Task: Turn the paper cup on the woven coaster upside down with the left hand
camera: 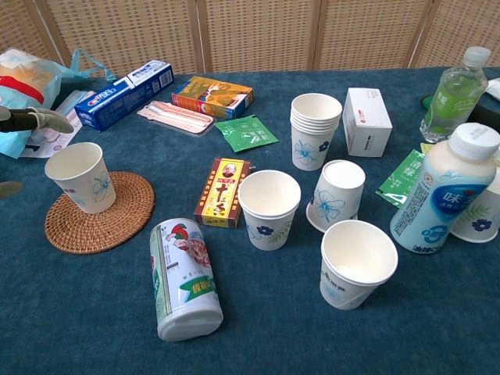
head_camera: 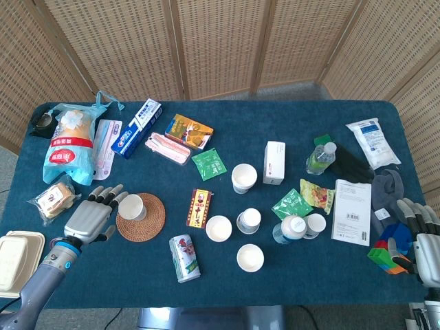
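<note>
A white paper cup point(head_camera: 130, 206) point(camera: 79, 177) with a pale blue flower stands upright, mouth up, on the left side of the round woven coaster point(head_camera: 148, 221) point(camera: 117, 219). My left hand point(head_camera: 89, 218) hovers just left of the cup with its fingers spread, holding nothing; only its fingertips point(camera: 45, 119) show at the left edge of the chest view. My right hand point(head_camera: 421, 240) hovers at the table's right edge with fingers apart, far from the cup.
A lying drink can point(head_camera: 184, 258), a red-yellow box point(head_camera: 199, 207) and several more paper cups point(head_camera: 218, 228) lie right of the coaster. A blue snack bag point(head_camera: 67, 143), a wrapped snack point(head_camera: 53, 199) and toothpaste box point(head_camera: 137, 118) sit behind my left hand. Bottles point(head_camera: 320, 157) and coloured blocks point(head_camera: 385, 258) occupy the right.
</note>
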Controlling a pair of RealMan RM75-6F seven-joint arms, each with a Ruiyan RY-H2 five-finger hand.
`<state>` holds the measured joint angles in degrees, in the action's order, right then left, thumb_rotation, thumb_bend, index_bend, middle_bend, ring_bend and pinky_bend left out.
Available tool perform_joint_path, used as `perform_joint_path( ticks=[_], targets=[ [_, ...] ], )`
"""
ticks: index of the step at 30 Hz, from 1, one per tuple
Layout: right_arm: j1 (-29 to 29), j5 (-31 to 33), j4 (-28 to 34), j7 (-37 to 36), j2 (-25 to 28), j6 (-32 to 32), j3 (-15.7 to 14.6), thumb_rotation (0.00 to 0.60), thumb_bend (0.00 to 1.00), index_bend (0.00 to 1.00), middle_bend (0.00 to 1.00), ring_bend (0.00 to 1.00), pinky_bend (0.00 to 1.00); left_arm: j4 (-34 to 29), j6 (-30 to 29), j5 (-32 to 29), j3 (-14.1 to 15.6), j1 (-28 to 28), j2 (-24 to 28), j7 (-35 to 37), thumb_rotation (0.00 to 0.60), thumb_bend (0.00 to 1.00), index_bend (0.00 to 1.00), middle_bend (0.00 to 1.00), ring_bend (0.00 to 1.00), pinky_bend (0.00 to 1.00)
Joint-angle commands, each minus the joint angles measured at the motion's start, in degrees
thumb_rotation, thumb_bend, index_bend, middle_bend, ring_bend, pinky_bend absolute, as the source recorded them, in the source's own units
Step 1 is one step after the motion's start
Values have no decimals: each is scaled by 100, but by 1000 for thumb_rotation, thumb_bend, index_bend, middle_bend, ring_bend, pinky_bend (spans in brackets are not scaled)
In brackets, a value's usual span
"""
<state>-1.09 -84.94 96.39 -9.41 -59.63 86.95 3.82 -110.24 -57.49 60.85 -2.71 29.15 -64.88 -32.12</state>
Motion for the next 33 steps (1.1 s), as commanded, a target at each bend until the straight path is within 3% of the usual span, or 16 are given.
perform_joint_path(
  ticks=[1,8,17,22,26,33],
  targets=[
    [9,12,5,-8,11,2,2,597,531,0,0,0,0,90,41,-96,1,92,-117,-33,600,473,0,0,0,25],
    [46,31,46,-3,49,28,2,599,531,0,0,0,0,326,78,-173,-39,236,-418,113,600,472,0,0,0,45],
    [135,78,92,-38,113,101,-2,599,532,0,0,0,0,784,75,103,-63,265,-853,683,600,473,0,0,5,246],
    [174,91,118,-64,135,133,0,599,531,0,0,0,0,955,96,196,-68,276,-969,937,600,473,19,1,92,373],
    [178,106,131,-73,141,112,1,597,532,0,0,0,0,1130,43,233,-108,272,-1104,1095,600,474,178,82,228,470],
    [180,144,141,-100,151,89,25,599,531,0,0,0,0,1261,105,176,-167,358,-1160,1173,600,476,241,156,306,532]
  ],
)
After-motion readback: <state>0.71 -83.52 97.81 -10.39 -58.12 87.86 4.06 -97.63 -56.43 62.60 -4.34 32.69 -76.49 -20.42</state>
